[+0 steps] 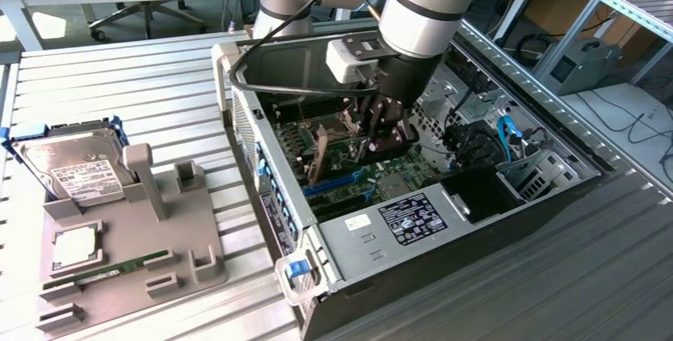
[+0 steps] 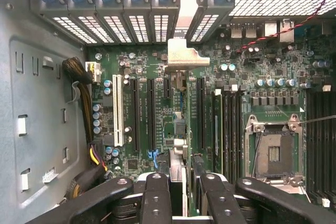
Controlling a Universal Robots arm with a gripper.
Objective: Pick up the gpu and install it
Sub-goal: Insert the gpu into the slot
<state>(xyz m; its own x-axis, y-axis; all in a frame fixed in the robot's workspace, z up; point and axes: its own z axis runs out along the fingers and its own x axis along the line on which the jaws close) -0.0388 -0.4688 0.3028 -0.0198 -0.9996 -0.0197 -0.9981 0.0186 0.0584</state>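
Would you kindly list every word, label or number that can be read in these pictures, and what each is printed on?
None can be read.
Hard drive white label: print too small.
Computer case black sticker: white print and symbols, too blurred.
Small pale sticker beside it: unreadable.
Motherboard markings: too fine to read.

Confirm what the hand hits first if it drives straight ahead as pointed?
The hand grips the gpu, which leads; its lower edge would likely meet the motherboard among the expansion slots first. Remaining gap is unclear.
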